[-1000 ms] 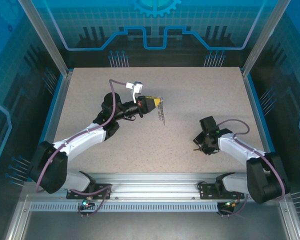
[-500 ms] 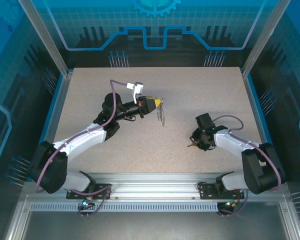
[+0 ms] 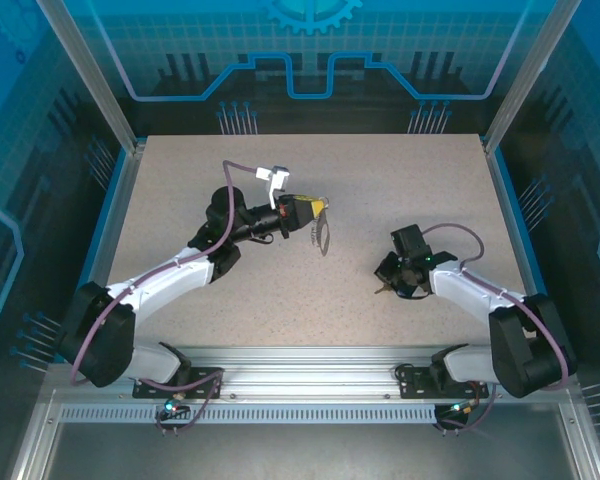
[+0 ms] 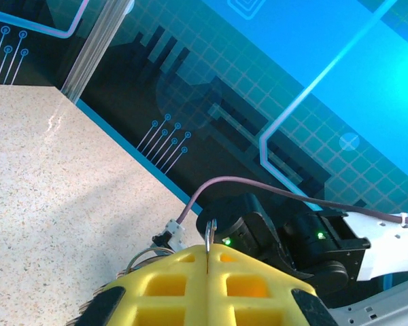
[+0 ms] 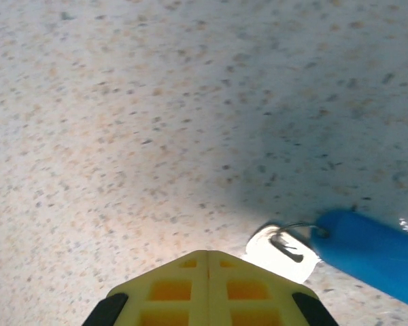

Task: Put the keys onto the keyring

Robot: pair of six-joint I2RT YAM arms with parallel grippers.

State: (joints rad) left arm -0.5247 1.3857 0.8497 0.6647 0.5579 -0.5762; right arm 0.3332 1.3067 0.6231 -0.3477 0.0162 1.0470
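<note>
The key lay flat on the table, just ahead of the right gripper and off to its right. Its silvery slotted end sat nearest the yellow fingertips, and whether metal and pad touched could not be told. That gripper's fingers were pressed together with nothing between them.

In the overhead view the right gripper pointed down at the table's right half. The left gripper was raised over the middle, well apart from it. The left fingers were also pressed together, pinching a thin silvery strip that seemed to be part of the keyring. The rest of the keyring hung below the tips as a fine wiry shape, too small to make out clearly.

The table was a pale speckled slab with bare surface all around both grippers. Blue-tinted panels on metal posts closed its left, right and far edges. The key's tag was smooth bright blue plastic, rounded at the end. The finger pads were yellow with a grid of square hollows.
</note>
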